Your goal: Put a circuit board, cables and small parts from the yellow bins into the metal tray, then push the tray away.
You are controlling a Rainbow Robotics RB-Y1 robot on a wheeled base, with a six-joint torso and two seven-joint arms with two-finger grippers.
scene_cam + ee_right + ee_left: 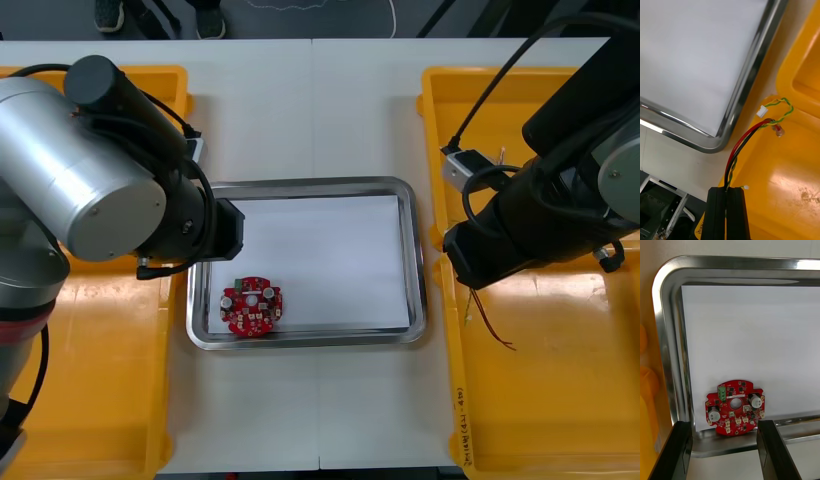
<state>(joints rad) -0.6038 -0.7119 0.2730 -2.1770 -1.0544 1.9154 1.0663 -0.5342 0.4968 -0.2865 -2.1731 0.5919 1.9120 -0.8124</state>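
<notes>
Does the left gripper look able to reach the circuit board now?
Probably yes: the left gripper is open near the circuit board in the metal tray, nothing between; the right gripper holds a cable.

No legible text found. Yellow bin (462,420) at the table's right edge, nearer one: a line of small dark print runs along its inner rim by the near corner, characters too small to make out. Circuit board (735,407) in the near left corner of the metal tray (668,352): fine white markings on its face, unreadable.
</notes>
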